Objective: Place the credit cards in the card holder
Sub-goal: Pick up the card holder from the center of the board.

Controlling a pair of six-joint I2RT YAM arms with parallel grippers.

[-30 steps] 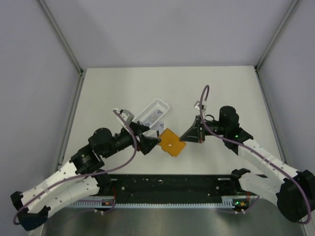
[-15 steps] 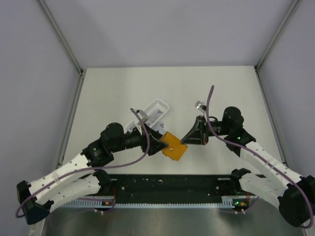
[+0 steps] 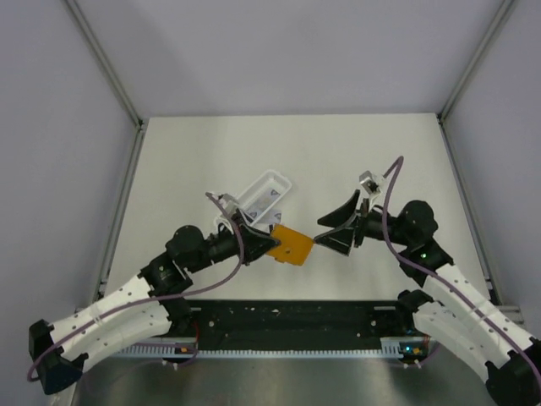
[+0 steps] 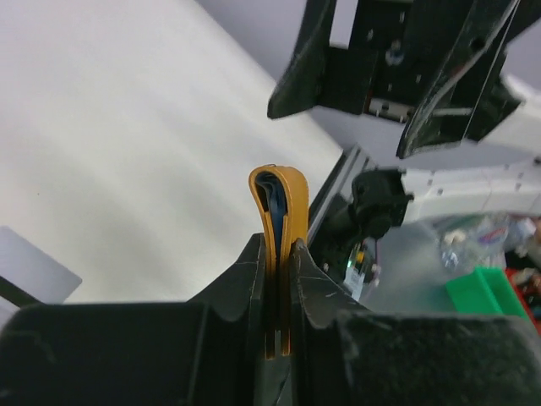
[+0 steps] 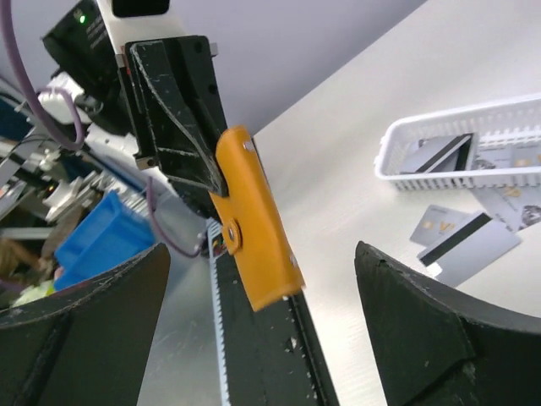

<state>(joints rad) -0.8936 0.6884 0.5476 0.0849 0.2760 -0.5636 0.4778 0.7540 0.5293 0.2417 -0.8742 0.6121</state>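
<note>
White table, top cam centre: left gripper clamped on card holder, held up; right gripper jaws wide apart, empty. R wrist cam, right side: credit cards loose beside tray.

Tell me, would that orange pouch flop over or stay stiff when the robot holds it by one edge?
Probably fairly stiff: the card holder sticks straight out from the left gripper without drooping. It likely has some give, since its free end bulges into a rounded loop in the left wrist view. It seems light, as a pinch at one edge holds it up.
</note>
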